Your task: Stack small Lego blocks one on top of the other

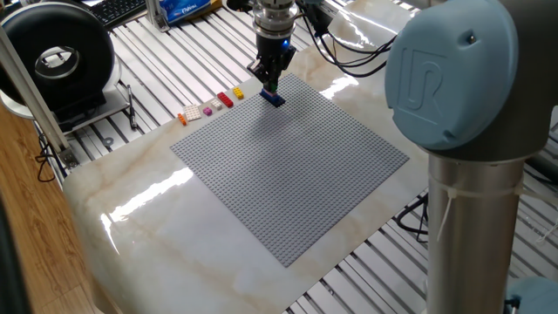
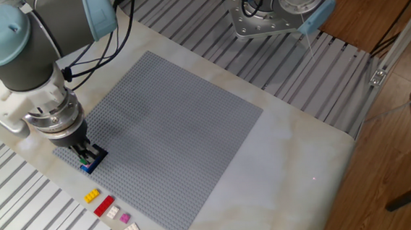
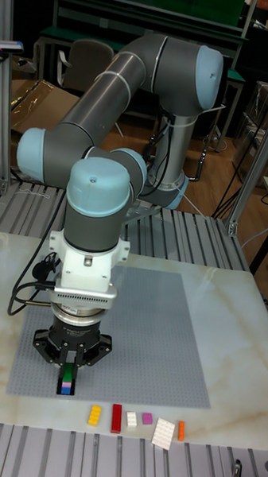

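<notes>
— Jaws look closed on the green brick (image 3: 68, 378), as far as the tall view shows; the gripper (image 2: 84, 156) stands straight down over the stack at the near corner of the grey baseplate (image 2: 178, 131).

— So where is the stack, exactly?

— In the tall view the green brick sits on a pink brick, which sits on a blue one (image 3: 68, 389), and in one fixed view I can see dark blue (image 1: 275, 99) at the bottom, right under the gripper (image 1: 268, 85). Whether green is fully pressed down or just resting on the pink, I cannot tell.

— How much is done, then?

— I would judge it as early. At least three bricks are in the stack. The rest lie in a row on the counter (image 3: 234, 362), just off the baseplate's edge: a yellow brick (image 3: 95, 415), a red brick (image 3: 117, 418), a pink brick (image 3: 147, 419) and an orange brick (image 3: 180, 430).

— Anything else in that row?

— Two white pieces, a small one (image 3: 131, 419) between red and pink and a wider one (image 3: 163, 432) before the orange. They look spare to me.

— So four left?

— Four coloured ones untouched, by my count, each well apart from the stack.
</notes>
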Robot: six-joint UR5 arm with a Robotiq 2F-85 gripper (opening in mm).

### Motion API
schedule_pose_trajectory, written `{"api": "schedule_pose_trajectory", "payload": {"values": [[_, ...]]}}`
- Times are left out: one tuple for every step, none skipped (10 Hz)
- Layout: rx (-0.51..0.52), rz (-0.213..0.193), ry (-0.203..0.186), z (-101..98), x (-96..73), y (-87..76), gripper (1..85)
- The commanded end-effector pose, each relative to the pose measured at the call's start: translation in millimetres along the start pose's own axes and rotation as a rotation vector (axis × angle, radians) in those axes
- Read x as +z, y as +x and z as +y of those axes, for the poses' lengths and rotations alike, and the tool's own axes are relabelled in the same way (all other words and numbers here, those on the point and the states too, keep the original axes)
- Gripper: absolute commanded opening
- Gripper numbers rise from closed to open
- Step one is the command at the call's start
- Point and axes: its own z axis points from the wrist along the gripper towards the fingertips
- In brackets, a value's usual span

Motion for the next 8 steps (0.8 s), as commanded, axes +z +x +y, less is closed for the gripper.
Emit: {"api": "schedule_pose_trajectory", "payload": {"values": [[0.015, -0.010, -0.011, 3.4, 3.7, -0.8, 1.0], [0.015, -0.010, -0.009, 2.1, 4.7, 0.1, 1.0], [0.015, -0.007, -0.005, 0.4, 5.5, 2.0, 1.0], [0.013, -0.007, -0.003, -0.1, 5.8, 2.5, 1.0], [0.013, -0.010, -0.005, 0.2, 5.8, 2.2, 1.0], [0.013, -0.010, -0.008, 0.9, 4.5, 2.7, 1.0], [0.015, -0.004, -0.010, 1.1, 1.8, 5.1, 1.0], [0.018, 0.005, -0.013, 1.8, 0.2, 7.8, 1.0]]}}
